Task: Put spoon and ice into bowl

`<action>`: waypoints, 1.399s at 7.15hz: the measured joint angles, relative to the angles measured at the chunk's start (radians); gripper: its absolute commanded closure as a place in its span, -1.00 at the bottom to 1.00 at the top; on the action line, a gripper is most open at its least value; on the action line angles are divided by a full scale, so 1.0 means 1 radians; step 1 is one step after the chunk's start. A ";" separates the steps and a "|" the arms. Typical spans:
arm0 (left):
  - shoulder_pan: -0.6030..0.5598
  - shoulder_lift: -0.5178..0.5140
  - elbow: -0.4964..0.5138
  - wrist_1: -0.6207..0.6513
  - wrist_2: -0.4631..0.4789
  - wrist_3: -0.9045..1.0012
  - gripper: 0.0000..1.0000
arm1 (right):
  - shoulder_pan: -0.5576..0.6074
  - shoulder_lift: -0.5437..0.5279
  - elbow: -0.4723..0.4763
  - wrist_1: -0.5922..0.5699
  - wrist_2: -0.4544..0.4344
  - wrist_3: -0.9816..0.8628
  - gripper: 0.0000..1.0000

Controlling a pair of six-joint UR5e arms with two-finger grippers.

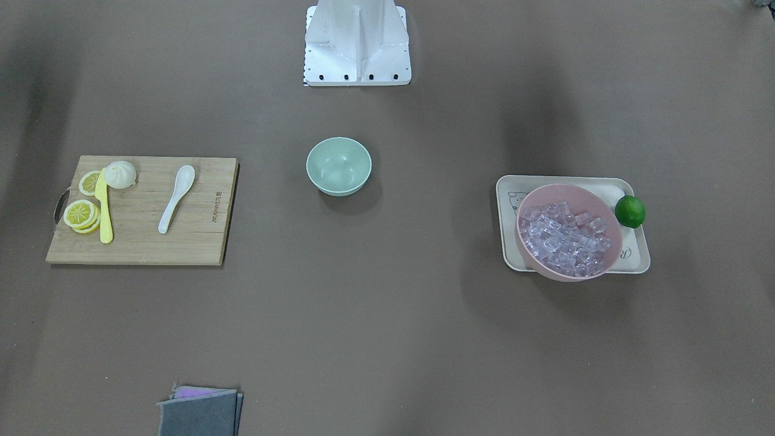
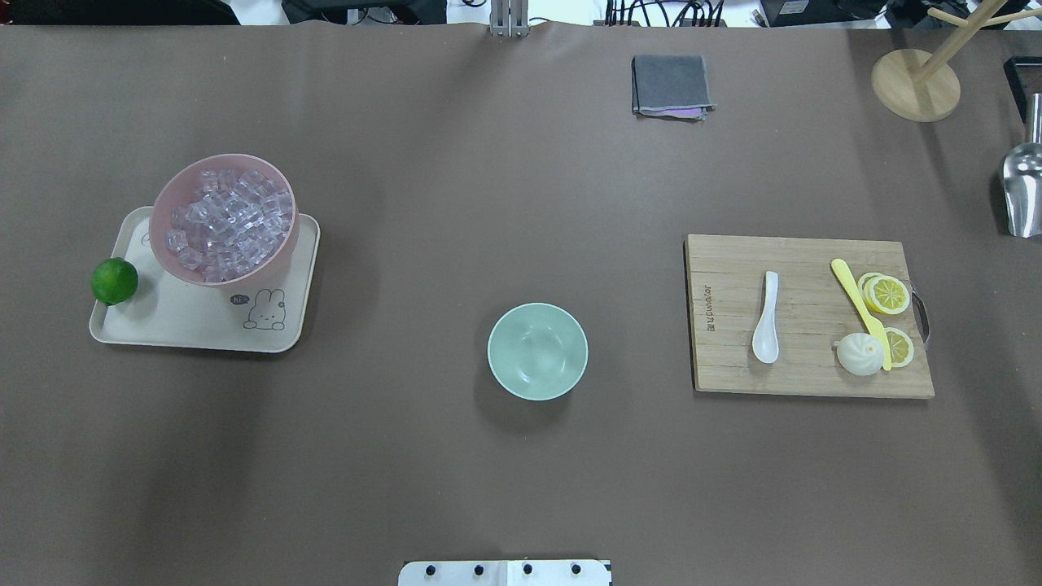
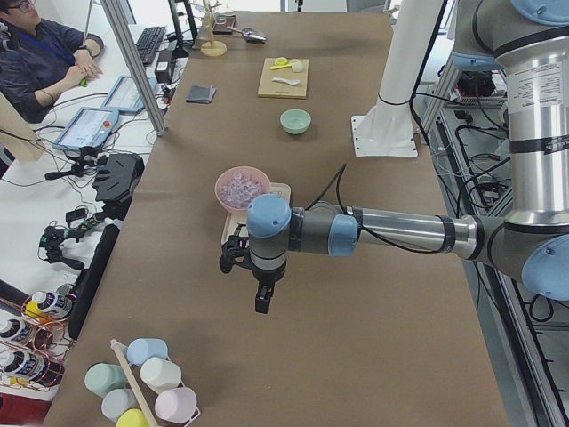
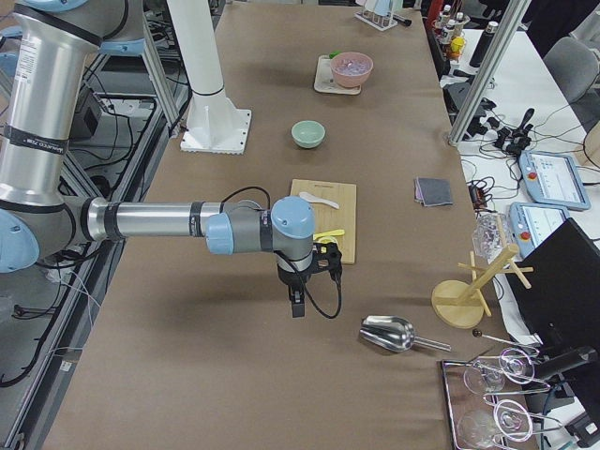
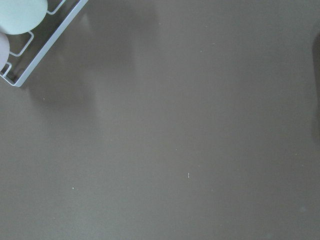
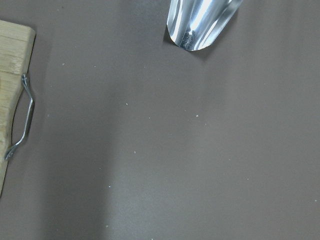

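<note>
The white spoon (image 2: pixel 767 319) lies on a wooden cutting board (image 2: pixel 806 374), on the right of the overhead view; it also shows in the front view (image 1: pixel 176 198). The mint-green bowl (image 2: pixel 537 351) stands empty mid-table (image 1: pixel 338 165). Many clear ice cubes (image 2: pixel 228 224) fill a pink bowl (image 2: pixel 156 220) on a beige tray (image 2: pixel 187 325). My left gripper (image 3: pixel 260 298) hangs over bare table beyond the tray. My right gripper (image 4: pixel 296 298) hangs just past the board's end. Both show only in the side views, so I cannot tell whether they are open or shut.
A yellow knife (image 2: pixel 859 309), lemon slices (image 2: pixel 886 294) and a bun (image 2: pixel 860 355) share the board. A lime (image 2: pixel 114 281) sits at the tray's edge. A grey cloth (image 2: pixel 670 85), a metal scoop (image 6: pixel 200 22) and a wooden stand (image 2: pixel 916 85) are at the far side.
</note>
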 measured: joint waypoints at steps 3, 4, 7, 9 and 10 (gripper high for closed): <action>-0.002 -0.011 -0.040 -0.098 -0.002 -0.008 -0.97 | 0.001 0.028 0.074 0.011 0.035 0.012 -1.00; -0.002 -0.012 -0.044 -0.182 -0.001 -0.009 -0.97 | 0.004 0.047 0.098 0.012 0.040 0.013 -1.00; -0.003 -0.059 0.038 -0.396 0.026 -0.039 -0.97 | 0.017 0.063 0.127 0.030 0.044 0.012 -1.00; -0.002 -0.082 0.041 -0.438 0.027 -0.093 -0.97 | 0.021 0.071 0.120 0.111 0.043 0.023 -1.00; 0.005 -0.090 0.039 -0.484 0.028 -0.125 -0.97 | 0.020 0.084 0.119 0.140 0.044 0.039 -1.00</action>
